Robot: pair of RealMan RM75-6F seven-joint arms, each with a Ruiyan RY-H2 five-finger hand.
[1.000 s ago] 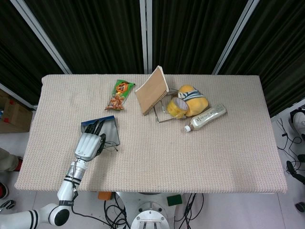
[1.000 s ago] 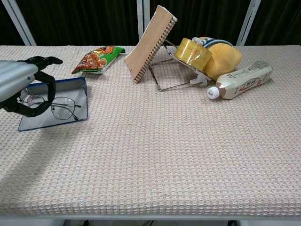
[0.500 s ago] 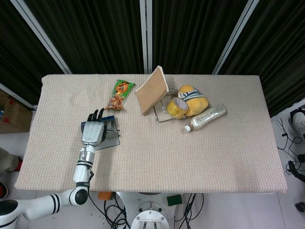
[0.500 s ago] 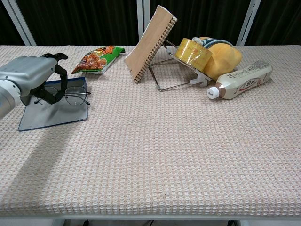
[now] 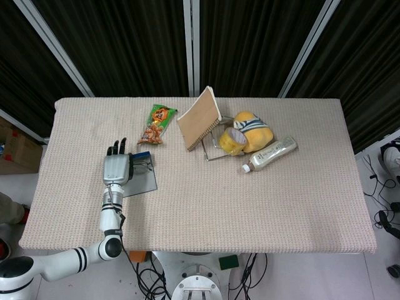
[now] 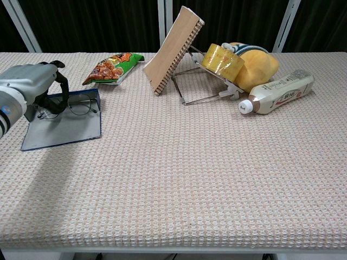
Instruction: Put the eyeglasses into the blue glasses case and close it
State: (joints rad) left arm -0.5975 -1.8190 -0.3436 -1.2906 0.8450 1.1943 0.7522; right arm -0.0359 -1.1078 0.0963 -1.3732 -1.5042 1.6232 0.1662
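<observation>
Thin wire-framed eyeglasses hang pinched in my left hand over the open blue glasses case; next I lower them in.

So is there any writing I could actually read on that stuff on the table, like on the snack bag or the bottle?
Snack bag: printed picture and lettering, too small and blurred to read.
Bottle: the label carries print, too blurred to read.
Tape roll: no writing visible.
Notebook, glasses case, plush toy: no text visible.
So nothing here is legible.
</observation>
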